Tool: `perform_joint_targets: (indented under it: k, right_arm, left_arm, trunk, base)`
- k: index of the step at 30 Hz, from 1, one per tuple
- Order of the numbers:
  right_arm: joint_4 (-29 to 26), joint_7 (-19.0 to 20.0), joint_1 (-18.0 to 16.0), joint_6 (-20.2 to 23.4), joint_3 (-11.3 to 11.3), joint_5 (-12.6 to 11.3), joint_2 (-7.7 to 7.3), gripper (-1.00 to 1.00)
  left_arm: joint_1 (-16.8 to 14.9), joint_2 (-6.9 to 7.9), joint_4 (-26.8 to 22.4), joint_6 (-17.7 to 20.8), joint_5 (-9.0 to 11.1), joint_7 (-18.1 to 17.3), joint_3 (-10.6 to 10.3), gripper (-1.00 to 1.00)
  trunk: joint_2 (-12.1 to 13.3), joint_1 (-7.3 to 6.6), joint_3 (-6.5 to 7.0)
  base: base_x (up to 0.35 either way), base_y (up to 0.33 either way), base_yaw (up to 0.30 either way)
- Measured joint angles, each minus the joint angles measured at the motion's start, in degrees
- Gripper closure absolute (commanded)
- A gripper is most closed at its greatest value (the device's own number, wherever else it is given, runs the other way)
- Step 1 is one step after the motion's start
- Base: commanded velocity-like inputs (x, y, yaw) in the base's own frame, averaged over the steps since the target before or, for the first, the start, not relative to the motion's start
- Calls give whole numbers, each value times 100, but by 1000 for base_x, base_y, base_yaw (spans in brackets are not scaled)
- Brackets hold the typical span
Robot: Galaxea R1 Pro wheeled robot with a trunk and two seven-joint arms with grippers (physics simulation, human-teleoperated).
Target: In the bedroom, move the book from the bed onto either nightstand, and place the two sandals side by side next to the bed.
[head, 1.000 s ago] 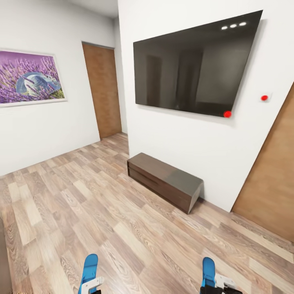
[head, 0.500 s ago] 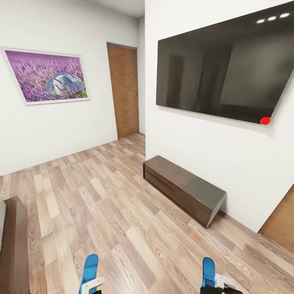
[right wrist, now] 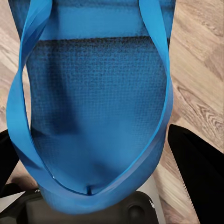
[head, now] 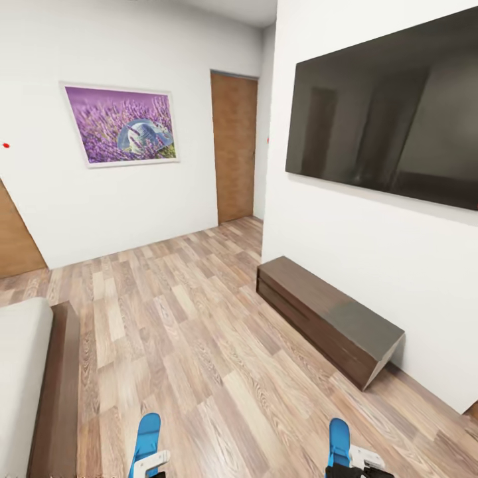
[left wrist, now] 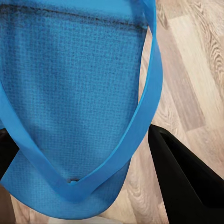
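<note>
At the lower edge of the head view, the left end effector (head: pixel 149 468) holds one blue sandal (head: pixel 146 439) upright, and the right end effector (head: pixel 352 465) holds the second blue sandal (head: pixel 339 441) in the same attitude. Each end effector is clamped on its sandal.

In the left wrist view, the left sandal (left wrist: pixel 74 93) shows its textured footbed and its V-shaped strap, with one black finger (left wrist: pixel 182 182) of the end effector just beside its edge. In the right wrist view, the right sandal (right wrist: pixel 98 102) presents the same footbed and strap between two black fingers (right wrist: pixel 200 172), and grey end effector housing lies at its toe end. Wood-plank floor (right wrist: pixel 196 60) shows past both sandals.

The two sandals are well apart, both above the wood-plank floor (head: pixel 172 345). At the left edge of the head view, a corner of the bed (head: pixel 20 372) is visible: a light grey mattress bordered by a dark brown wooden frame (head: pixel 60 392). The book cannot be seen on the visible part of the mattress.

To the right, a low dark brown cabinet (head: pixel 325 318) stands on the floor against a white wall, below a large black television (head: pixel 385 126). On the far wall hangs a framed lavender picture (head: pixel 123 125), with a brown door (head: pixel 234 146) beside it.
</note>
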Motion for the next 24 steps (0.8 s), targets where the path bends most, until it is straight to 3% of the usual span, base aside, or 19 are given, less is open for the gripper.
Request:
perform_joint_targets:
  k: [9, 17, 24]
  right_arm:
    - [0, -3, -3, -1, 0, 0, 2, 100]
    - [-1, -2, -1, 4, 0, 0, 0, 100]
    - [-2, -2, 2, 6, 0, -1, 1, 100]
  left_arm:
    - [0, -6, 0, 0, -6, 0, -1, 100]
    - [0, -6, 0, 1, -6, 1, -1, 100]
    - [0, -6, 0, 1, -7, 1, -1, 100]
  trunk:
    - [0, 0, 0]
    - [0, 0, 0]
    - [1, 2, 0]
  base:
    - [222, -154, 287]
    - [210, -22, 286]
    - [64, -1, 287]
